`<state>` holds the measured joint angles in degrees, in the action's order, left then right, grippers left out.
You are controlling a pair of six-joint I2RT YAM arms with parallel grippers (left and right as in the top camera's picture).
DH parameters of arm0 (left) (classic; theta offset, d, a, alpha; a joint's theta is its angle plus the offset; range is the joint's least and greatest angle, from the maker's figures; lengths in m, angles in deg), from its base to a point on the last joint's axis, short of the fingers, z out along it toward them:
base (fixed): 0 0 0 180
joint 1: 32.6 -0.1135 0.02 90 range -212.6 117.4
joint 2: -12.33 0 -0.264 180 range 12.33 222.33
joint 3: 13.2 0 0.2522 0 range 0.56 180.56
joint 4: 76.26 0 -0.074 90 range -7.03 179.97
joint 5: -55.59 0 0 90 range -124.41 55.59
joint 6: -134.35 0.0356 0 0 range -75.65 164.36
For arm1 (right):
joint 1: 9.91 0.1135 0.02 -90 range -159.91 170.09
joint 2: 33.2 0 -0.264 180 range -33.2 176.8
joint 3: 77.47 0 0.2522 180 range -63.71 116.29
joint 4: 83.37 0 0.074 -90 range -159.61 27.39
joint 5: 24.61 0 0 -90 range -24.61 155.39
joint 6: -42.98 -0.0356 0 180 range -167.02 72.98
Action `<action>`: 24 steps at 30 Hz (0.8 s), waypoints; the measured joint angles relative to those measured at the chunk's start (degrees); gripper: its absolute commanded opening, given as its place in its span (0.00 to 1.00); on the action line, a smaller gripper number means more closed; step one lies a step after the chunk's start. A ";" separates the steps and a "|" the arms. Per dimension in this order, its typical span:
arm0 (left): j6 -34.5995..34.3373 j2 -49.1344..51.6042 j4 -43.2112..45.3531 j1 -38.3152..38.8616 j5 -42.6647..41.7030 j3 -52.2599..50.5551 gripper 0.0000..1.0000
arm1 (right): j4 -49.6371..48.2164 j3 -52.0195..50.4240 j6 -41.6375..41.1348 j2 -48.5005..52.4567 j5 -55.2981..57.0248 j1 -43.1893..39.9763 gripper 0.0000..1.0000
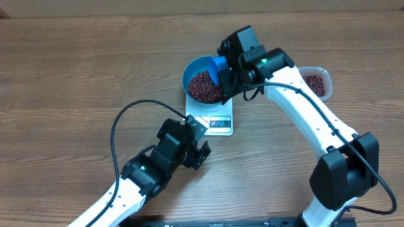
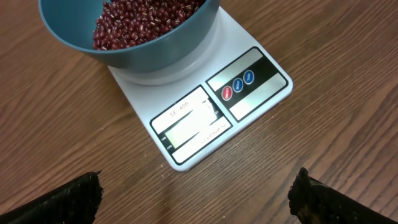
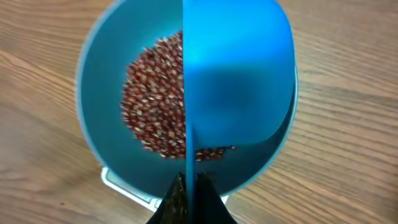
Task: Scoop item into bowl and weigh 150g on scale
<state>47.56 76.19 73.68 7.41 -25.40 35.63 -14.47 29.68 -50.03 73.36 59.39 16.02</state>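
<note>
The right gripper [image 3: 189,186] is pressed together on the thin handle of the small blue scoop [image 3: 239,74] and holds it tipped on edge over the right half of the blue bowl [image 3: 99,112]; whether any beans are left in the scoop cannot be told. Below it the red-brown beans [image 3: 152,99] lie in a heap on the bowl's floor, and the bowl stands on the far part of the white scale [image 2: 140,93], whose display [image 2: 189,127] faces the near side but is too washed out to read. This looks like the pouring step, and it is best done slowly: roll the wrist a little at a time, keep the scoop's lip inside the rim without touching it, since any press on the bowl would falsify the weight, and pause for the reading to settle. Further beans wait in the clear tub [image 1: 307,69] to the right. The left gripper [image 2: 196,196] hangs spread wide just near of the scale, above the wooden table [image 1: 76,75], and should stay off the scale.
</note>
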 measured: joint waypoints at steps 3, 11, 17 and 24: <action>0.00 0.00 0.00 0.00 0.00 0.00 1.00 | -1.05 -1.84 0.02 0.07 1.49 -0.02 0.04; 0.00 0.00 0.00 0.00 0.00 -0.02 0.99 | -1.99 -3.82 0.04 0.11 2.51 0.00 0.04; 0.00 0.00 0.00 0.00 0.00 0.00 1.00 | -1.99 -3.82 0.04 0.11 2.89 0.63 0.04; 0.00 0.00 0.00 0.00 0.00 -0.02 1.00 | -2.47 -3.82 0.74 0.11 3.43 4.37 0.04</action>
<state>47.56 76.19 73.68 7.41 -25.40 35.61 -16.94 25.85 -49.28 73.47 62.82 20.39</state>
